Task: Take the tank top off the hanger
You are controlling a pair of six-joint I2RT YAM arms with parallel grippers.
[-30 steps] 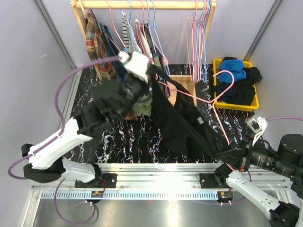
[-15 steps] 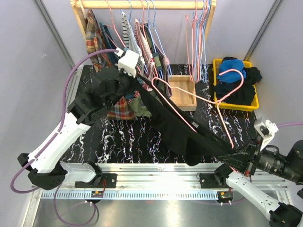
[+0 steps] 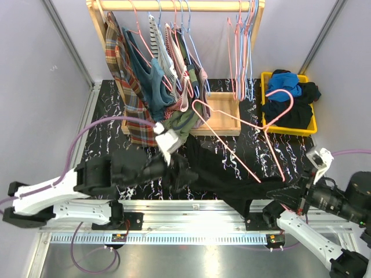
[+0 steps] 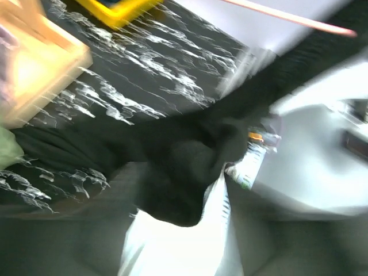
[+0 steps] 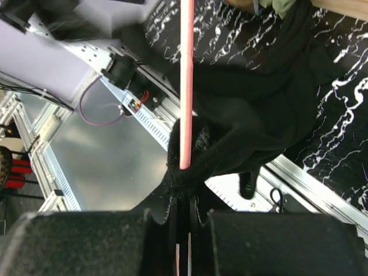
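Observation:
The black tank top [image 3: 232,174] hangs slack from my right gripper above the marbled table, one strap still looped round the pink hanger [image 3: 232,130]. My right gripper [image 3: 288,197] is shut on the hanger's lower end [image 5: 187,86], with black cloth [image 5: 270,109] bunched at its jaws [image 5: 183,198]. The hanger slants up, its hook over the yellow bin. My left gripper [image 3: 178,172] is high over the table at the cloth's left end. The left wrist view is blurred: the fingers stand wide apart, with a black fold [image 4: 172,172] in front of the gap [image 4: 178,213].
A wooden rack [image 3: 174,6] at the back holds several garments and empty hangers. A wooden box [image 3: 223,113] sits under it. A yellow bin [image 3: 290,130] with clothes stands back right. A metal rail [image 3: 191,211] runs along the near edge.
My left arm swung down from beside the rack to a place still well above the table and its jaws opened. The tank top dropped from a taut stretch to a slack hang. The right gripper kept the hanger.

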